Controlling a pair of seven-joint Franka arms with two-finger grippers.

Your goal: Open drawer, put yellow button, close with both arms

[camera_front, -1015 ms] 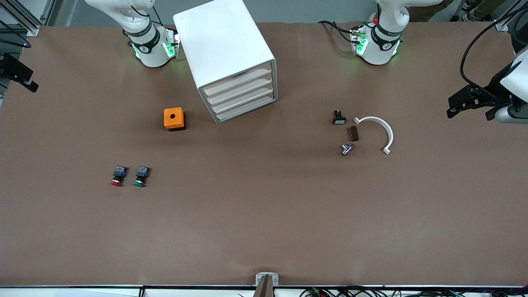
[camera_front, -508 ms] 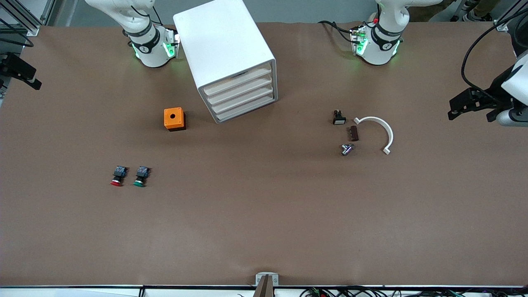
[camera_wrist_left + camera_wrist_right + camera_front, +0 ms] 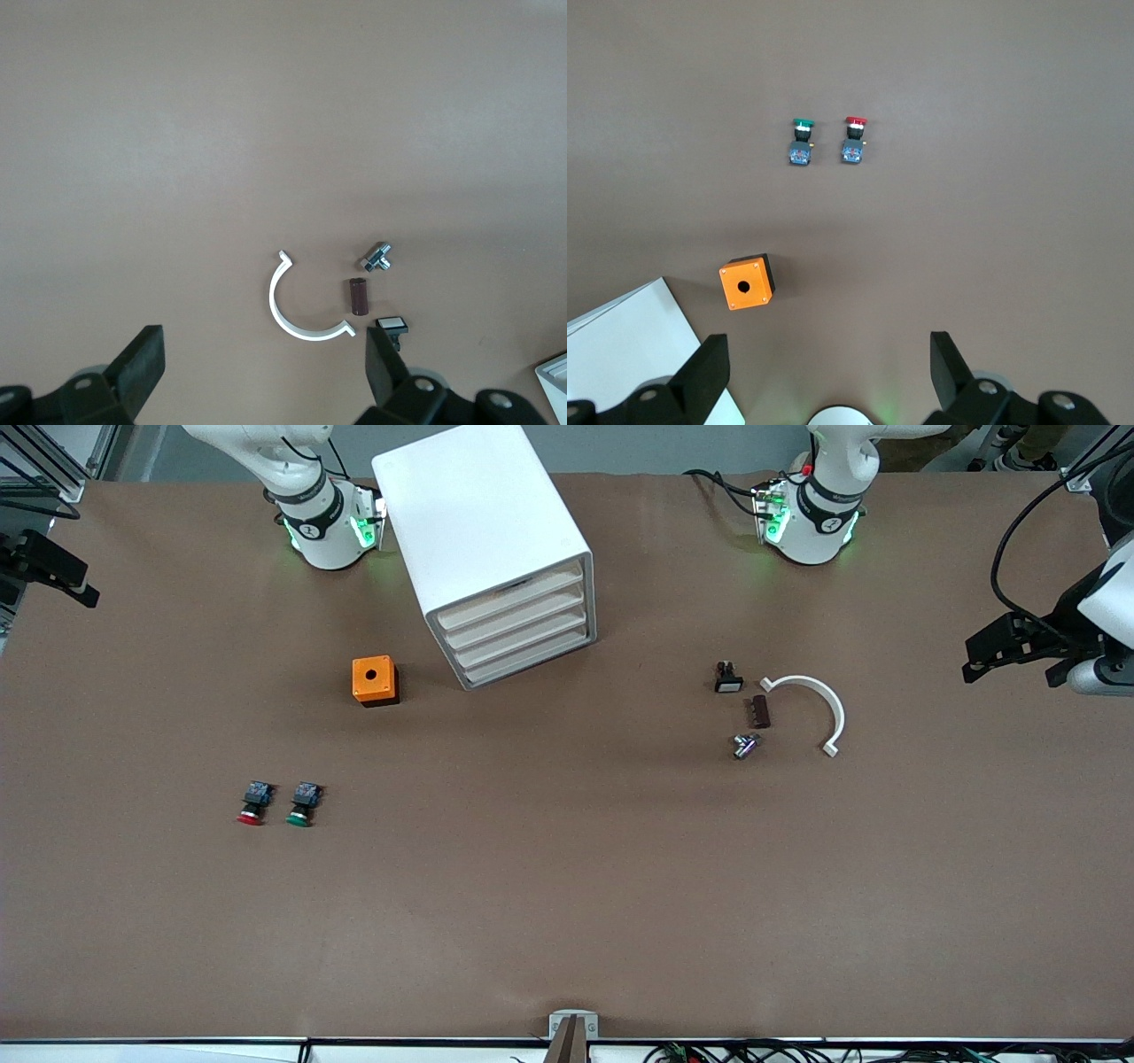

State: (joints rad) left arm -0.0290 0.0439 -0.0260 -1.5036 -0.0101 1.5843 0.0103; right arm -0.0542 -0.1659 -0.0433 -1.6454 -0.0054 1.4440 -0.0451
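A: Status on the drawer job?

B: From here, the top drawer (image 3: 509,598) of the white cabinet (image 3: 478,505) sits flush, same as the three below it. All shut.

A: And the yellow button?

B: I can't find it in any view. On the worktop (image 3: 567,886) I only see a red button (image 3: 252,804) and a green button (image 3: 301,804) side by side, toward the right arm's end, nearer the front camera than the orange box (image 3: 373,680). A white curved clip (image 3: 811,708) and small bits lie toward the left arm's end.

A: So done or not started?

B: My guess is done, with the button inside the closed drawer, but I can't confirm that.

A: Tools?

B: Left tool (image 3: 263,372) has its jaws spread wide and holds nothing, over the left arm's end of the worktop. Right tool (image 3: 828,367) is the same, empty, up at the right arm's end. Neither is near the cabinet.
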